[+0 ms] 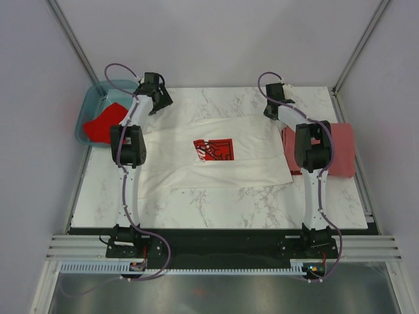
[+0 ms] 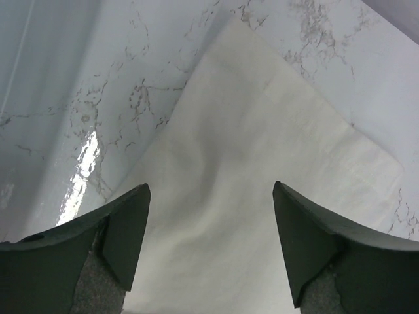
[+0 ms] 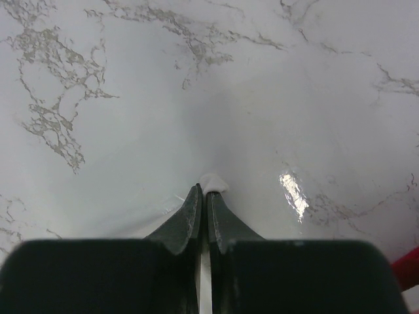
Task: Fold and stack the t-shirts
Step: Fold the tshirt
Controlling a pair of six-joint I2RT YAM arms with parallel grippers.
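Observation:
The white t-shirt (image 1: 252, 160) with its red-and-black chest print lies spread across the middle of the marble table. My left gripper (image 1: 157, 101) hangs open over the shirt's far left corner (image 2: 262, 144), its fingers (image 2: 131, 229) wide apart with nothing between them. At the shirt's far right corner my right gripper (image 1: 272, 110) is shut, and a small nub of white cloth (image 3: 213, 182) sticks out past its tips (image 3: 205, 191). A folded dull brick-red t-shirt (image 1: 344, 157) lies at the right edge, partly hidden by the right arm. A bright red t-shirt (image 1: 105, 124) sits crumpled in the tub.
The translucent teal tub (image 1: 91, 104) stands on the table's far left corner. White walls and metal frame posts close in the back and both sides. Bare marble (image 1: 216, 199) shows in front of the white shirt.

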